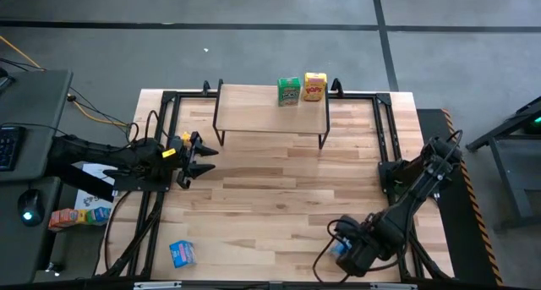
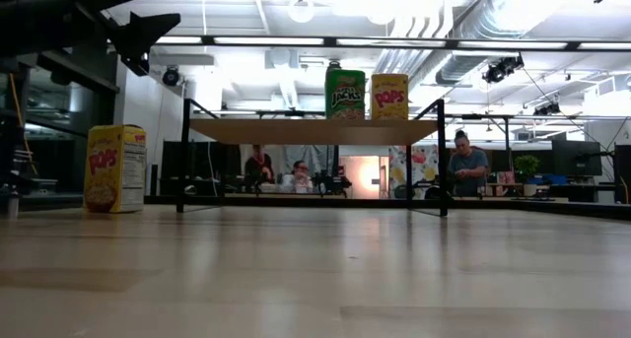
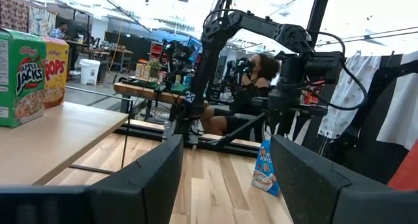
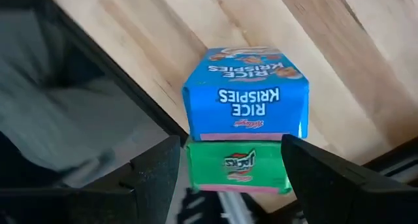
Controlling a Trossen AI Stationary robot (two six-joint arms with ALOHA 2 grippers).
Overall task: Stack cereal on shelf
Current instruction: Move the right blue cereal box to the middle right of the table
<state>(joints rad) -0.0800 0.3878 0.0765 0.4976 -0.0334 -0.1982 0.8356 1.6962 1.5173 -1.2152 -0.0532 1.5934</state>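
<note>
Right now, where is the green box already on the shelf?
In the high view the green box stands upright on the shelf, right of its middle near the far edge, just left of the yellow box.

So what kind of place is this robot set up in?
Probably an open-plan robotics lab or workshop: exposed ceiling ducts and strip lights overhead, people seated at desks behind the table, and another robot arm rig mounted across the wooden tabletop.

Grey floor (image 1: 254, 53), ceiling lights (image 2: 301, 11)
</note>
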